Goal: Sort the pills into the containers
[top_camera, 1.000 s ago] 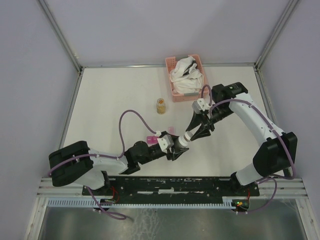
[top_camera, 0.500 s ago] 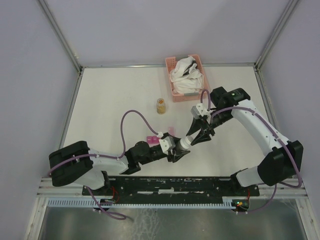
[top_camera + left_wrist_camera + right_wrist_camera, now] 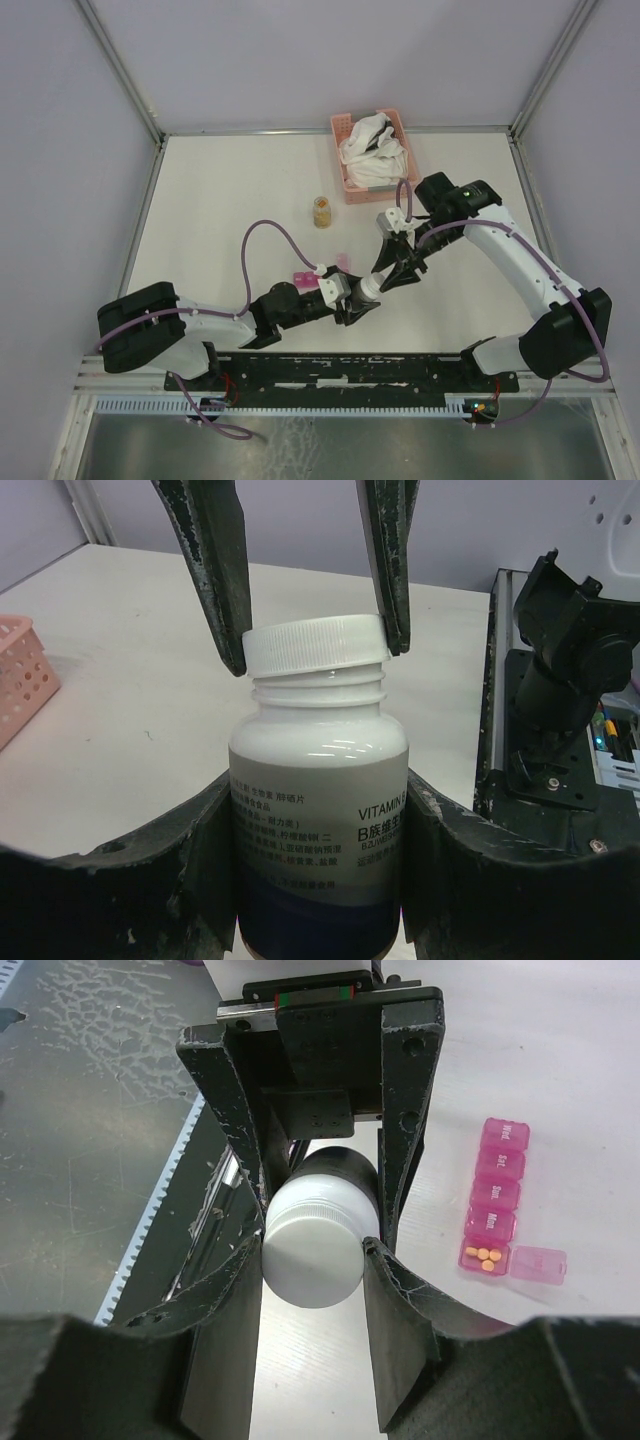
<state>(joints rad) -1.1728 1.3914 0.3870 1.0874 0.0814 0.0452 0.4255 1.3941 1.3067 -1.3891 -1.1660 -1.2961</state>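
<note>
Magenta plastic: the pill-box strip (image 3: 493, 1192) lies flat on the white table (image 3: 220, 200), just beside the left arm's wrist, its end compartment open with orange pills (image 3: 484, 1255) inside. An amber jar (image 3: 322, 211) stands farther back. The left gripper (image 3: 320, 880) is clamped round the body of a white vitamin bottle (image 3: 318, 780). From the other side the right gripper (image 3: 312, 1258) pinches the ribbed white cap (image 3: 318, 648) — the cap sits on the bottle's neck. A pink basket (image 3: 340, 150) of white cloths (image 3: 372, 150) sits at the far edge.
</note>
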